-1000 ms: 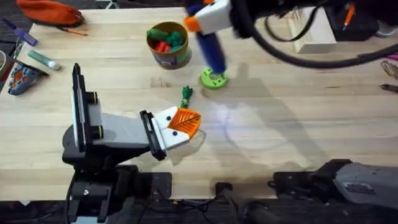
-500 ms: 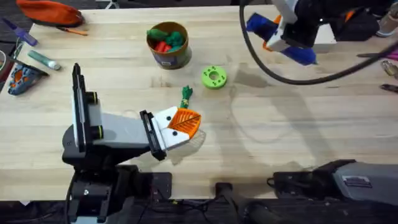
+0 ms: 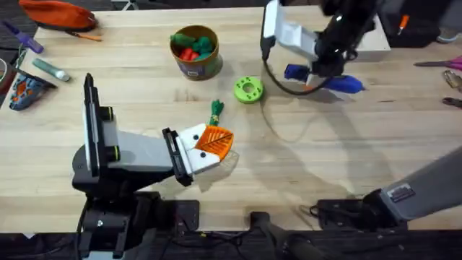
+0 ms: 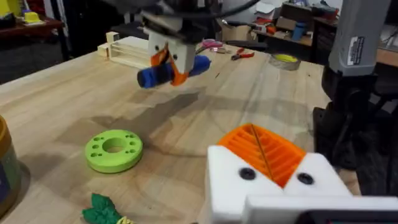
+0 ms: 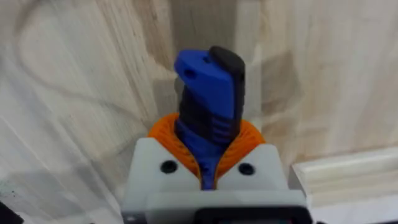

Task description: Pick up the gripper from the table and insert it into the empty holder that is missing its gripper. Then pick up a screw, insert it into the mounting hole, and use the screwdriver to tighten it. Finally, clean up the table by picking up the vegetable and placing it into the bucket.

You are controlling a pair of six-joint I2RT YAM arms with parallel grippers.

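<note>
Right claw (image 3: 317, 72) far out over the back of the desk (image 3: 361, 159), pinching the blue screwdriver (image 3: 339, 81) between orange ribbed pads; seen from the right wrist, blue body with a black strip (image 5: 210, 106) standing out past the pads, wood grain right behind it. From the left wrist, same screwdriver (image 4: 171, 68) held roughly level, low over the desk; not touching the wood. Pale wooden box (image 3: 368, 40) just beyond that claw.

Left claw (image 3: 213, 141) held up near the front of the desk, orange pads pressed together, nothing between them; white finger mounts with dark screw heads and the orange ribbing (image 4: 264, 149) plain in the left wrist view.

Small green toy vegetable (image 3: 216, 110) lying on the desk just beyond the left claw's tip, leafy end (image 4: 102, 211) also visible from the left wrist. Lime-green disc with holes (image 3: 248, 89) a little farther back, between vegetable and screwdriver. Tan bucket (image 3: 195, 52) with green band at the back, toy vegetables of red and green inside. Orange pouch (image 3: 58, 13) and grey-green marker pen (image 3: 50, 68) at the far left.
</note>
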